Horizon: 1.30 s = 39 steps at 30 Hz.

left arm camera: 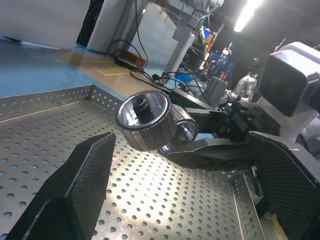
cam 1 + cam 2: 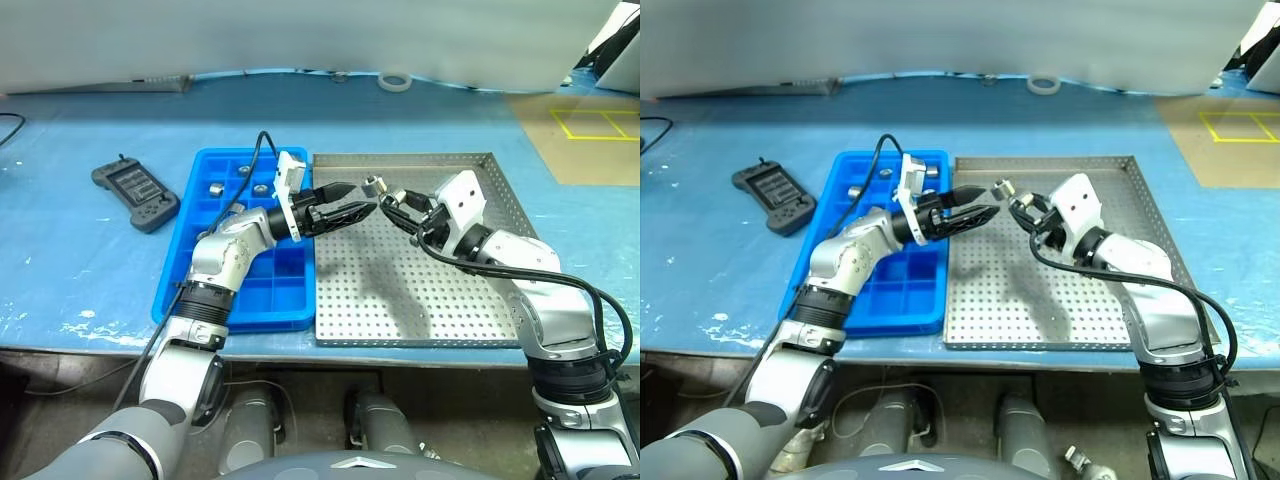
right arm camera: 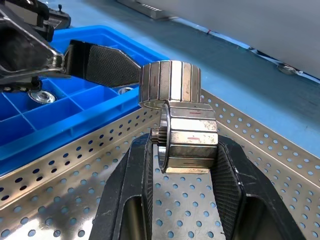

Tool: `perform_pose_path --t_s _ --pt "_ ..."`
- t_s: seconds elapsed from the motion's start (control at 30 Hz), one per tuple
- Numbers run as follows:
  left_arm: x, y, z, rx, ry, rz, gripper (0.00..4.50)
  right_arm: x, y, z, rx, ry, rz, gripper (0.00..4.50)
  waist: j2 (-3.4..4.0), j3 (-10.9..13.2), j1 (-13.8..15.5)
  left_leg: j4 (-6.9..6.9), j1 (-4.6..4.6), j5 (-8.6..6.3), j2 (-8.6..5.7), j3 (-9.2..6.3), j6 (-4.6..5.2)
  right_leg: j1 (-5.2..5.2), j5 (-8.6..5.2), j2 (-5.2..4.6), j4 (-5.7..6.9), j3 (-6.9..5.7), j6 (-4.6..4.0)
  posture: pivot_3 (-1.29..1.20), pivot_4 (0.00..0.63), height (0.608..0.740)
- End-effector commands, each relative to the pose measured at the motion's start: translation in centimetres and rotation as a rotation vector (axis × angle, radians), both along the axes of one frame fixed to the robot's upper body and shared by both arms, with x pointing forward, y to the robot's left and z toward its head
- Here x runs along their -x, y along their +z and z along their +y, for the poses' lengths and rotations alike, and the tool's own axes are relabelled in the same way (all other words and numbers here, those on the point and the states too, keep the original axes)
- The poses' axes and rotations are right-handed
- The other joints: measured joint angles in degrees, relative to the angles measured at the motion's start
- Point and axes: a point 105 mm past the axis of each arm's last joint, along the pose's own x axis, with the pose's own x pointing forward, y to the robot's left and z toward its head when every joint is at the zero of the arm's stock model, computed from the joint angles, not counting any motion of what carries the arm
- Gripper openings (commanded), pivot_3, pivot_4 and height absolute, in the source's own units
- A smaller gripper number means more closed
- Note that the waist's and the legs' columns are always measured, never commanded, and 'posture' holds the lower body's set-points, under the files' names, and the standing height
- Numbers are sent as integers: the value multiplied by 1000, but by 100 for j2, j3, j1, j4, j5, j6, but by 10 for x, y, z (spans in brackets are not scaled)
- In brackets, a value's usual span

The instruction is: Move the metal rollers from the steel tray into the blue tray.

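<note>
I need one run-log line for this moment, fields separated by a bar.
right end effector: shut on metal rollers, above steel tray | left end effector: open, facing rollers | blue tray: some rollers inside

Black handheld controller (image 2: 136, 195), tape ring (image 2: 395, 80)

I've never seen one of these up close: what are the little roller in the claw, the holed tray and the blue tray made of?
Roller: apparently polished metal; faceted sides glint. Steel tray: seemingly dull sheet metal, grey, punched with holes. Blue tray: probably moulded plastic, even glossy colour.
</note>
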Motion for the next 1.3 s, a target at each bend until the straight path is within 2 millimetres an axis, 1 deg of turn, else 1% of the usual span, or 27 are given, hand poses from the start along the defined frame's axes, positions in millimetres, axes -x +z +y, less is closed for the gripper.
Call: perform_pose_path --t_s 0.03,0.13,0.23,0.33,0.43,0.5,0.6,0.83,1.03,1.1,1.17,1.23,1.3 --pt "-2 20 4 97 -10 29 4460 6 22 10 -11 43 -83 1224 0 0 0 0 0 -1 0 0 -3 0 0 0 1 0 0 -201 150 740" --pt "-9 16 7 127 20 96 4460 7 25 13 -10 57 -90 1224 0 0 3 0 0 -1 0 0 -3 0 0 0 0 0 0 -200 150 740" --pt "-9 12 4 130 25 116 4460 8 26 14 -9 64 -92 1224 0 0 5 0 -2 0 0 0 1 0 0 0 -2 0 0 -200 150 740" --pt "-7 16 1 157 -3 133 4460 9 26 16 -8 71 -94 1224 0 0 7 0 -5 0 -1 0 6 0 0 0 -4 0 0 -197 150 740" --pt "-9 16 -1 161 2 145 4460 9 27 18 -9 79 -96 1224 0 0 2 0 -3 1 0 0 6 0 0 0 -2 0 0 -197 150 740" --pt "-15 21 -2 182 43 129 4460 10 28 19 -10 86 -98 1224 0 0 3 0 -1 1 0 0 5 0 0 0 -1 0 0 -197 150 740" --pt "-11 28 -5 204 13 104 4460 11 28 21 -13 96 -97 1224 -1 0 6 3 -4 1 -1 0 6 0 0 -1 -2 0 0 -199 150 740" --pt "-12 19 -8 194 5 155 4460 12 28 24 -14 101 -98 1224 -1 0 2 2 -3 1 0 0 7 0 0 0 -2 0 0 -204 150 740" --pt "-14 19 -6 203 20 159 4460 11 28 23 -14 94 -99 1224 -1 0 3 2 -3 1 0 0 7 0 0 0 -2 0 0 -206 150 740" --pt "-13 20 -5 213 16 157 4062 11 27 23 -13 92 -98 1224 -1 0 2 2 -3 1 0 0 7 0 0 0 -2 0 0 -205 150 740" --pt "-13 18 -5 200 22 160 3540 11 26 23 -13 90 -97 1224 -1 0 2 2 -3 1 0 0 7 0 0 0 -2 0 0 -205 150 740" --pt "-14 16 -5 187 32 157 2855 10 26 23 -12 88 -96 1224 -1 0 2 2 -3 1 0 0 7 0 0 0 -2 0 0 -205 150 740" --pt "-13 17 -4 190 30 152 2855 10 25 22 -12 87 -96 1224 -1 0 3 2 -4 1 0 0 7 0 0 0 -2 0 0 -201 150 740"
